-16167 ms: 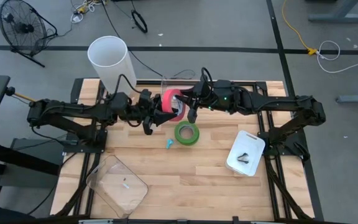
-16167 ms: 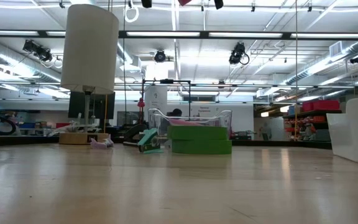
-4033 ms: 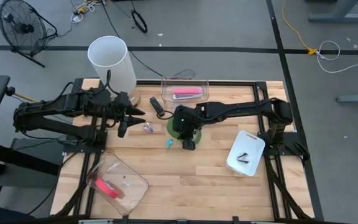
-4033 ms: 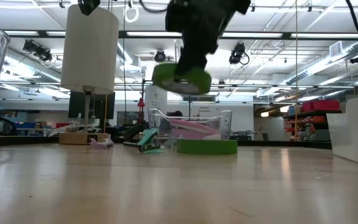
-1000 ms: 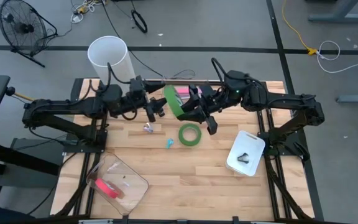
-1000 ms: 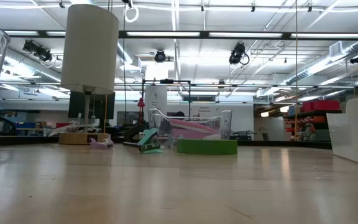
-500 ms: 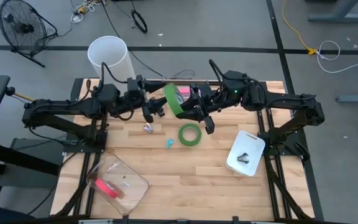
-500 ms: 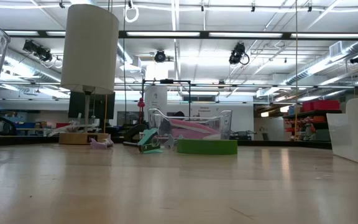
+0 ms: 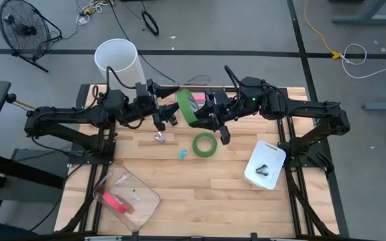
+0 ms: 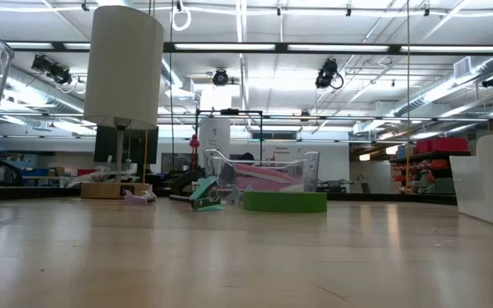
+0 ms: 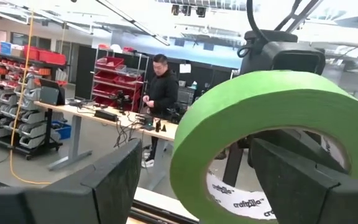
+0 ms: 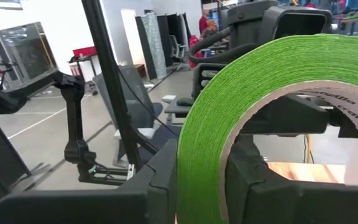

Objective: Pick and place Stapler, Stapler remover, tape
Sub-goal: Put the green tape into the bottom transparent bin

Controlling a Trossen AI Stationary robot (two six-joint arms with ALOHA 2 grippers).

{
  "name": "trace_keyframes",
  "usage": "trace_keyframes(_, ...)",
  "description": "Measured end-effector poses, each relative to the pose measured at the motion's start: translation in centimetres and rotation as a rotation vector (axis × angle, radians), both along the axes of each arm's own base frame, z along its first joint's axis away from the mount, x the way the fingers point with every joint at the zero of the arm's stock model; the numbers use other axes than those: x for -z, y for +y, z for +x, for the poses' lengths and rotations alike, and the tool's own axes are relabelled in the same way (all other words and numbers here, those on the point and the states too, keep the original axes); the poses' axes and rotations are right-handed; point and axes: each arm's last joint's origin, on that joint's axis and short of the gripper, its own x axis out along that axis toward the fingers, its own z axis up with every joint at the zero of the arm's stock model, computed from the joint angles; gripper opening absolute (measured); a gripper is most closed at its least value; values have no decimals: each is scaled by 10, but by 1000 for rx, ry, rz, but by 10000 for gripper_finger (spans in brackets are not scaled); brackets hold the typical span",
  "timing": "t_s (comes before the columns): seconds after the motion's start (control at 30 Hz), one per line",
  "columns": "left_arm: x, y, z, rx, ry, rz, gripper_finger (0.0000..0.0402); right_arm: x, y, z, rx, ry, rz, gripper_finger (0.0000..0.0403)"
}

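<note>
My right gripper (image 9: 205, 115) is shut on a green tape roll (image 9: 185, 107), held on edge high above the table's far middle. My left gripper (image 9: 171, 106) is open at the roll's other side; in the left wrist view its fingers (image 11: 114, 180) stand on either side of the roll's rim (image 11: 229, 118), and I cannot tell if they touch it. A second green roll (image 9: 204, 143) lies flat on the table and shows in the low view (image 10: 285, 202). A teal stapler remover (image 9: 183, 154) lies beside it. A pink-red roll (image 9: 112, 199) lies in the near-left clear bin. My right gripper holds the green roll by its wall (image 12: 204, 155), with one finger (image 12: 257, 180) inside the ring and one finger (image 12: 160, 186) outside. The fingers come level from the table's right. The roll stands on edge, lifted clear of the table.
A clear bin (image 9: 200, 97) with a pink stapler stands at the far edge. A white tray (image 9: 265, 164) with dark items is at the right. A tall white cylinder (image 9: 118, 63) stands at the far left. A small purple item (image 9: 159, 137) lies on the wood. A person stands in the room behind (image 11: 160, 87).
My left gripper has reached a little toward the table's right, closer around the held green roll. My right gripper has kept the roll on edge at about the same place.
</note>
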Motion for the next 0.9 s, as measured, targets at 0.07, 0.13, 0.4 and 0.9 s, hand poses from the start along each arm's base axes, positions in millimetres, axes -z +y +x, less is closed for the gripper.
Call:
trace_keyframes(0.07, 0, -1, 0, -5, 8, 23, 306, 0, 0, 0, 0, 1, 0, 77)
trace_keyframes(0.13, -1, -4, 0, -18, 16, 62, 306, 0, 0, 0, 0, 1, 0, 77)
trace_keyframes(0.4, -3, -14, -2, -139, 35, 147, 306, 0, 0, 0, 0, -2, 0, 77)
trace_keyframes(0.9, -9, -25, -5, -210, 19, 192, 306, 0, -1, 0, 23, -4, -3, 77)
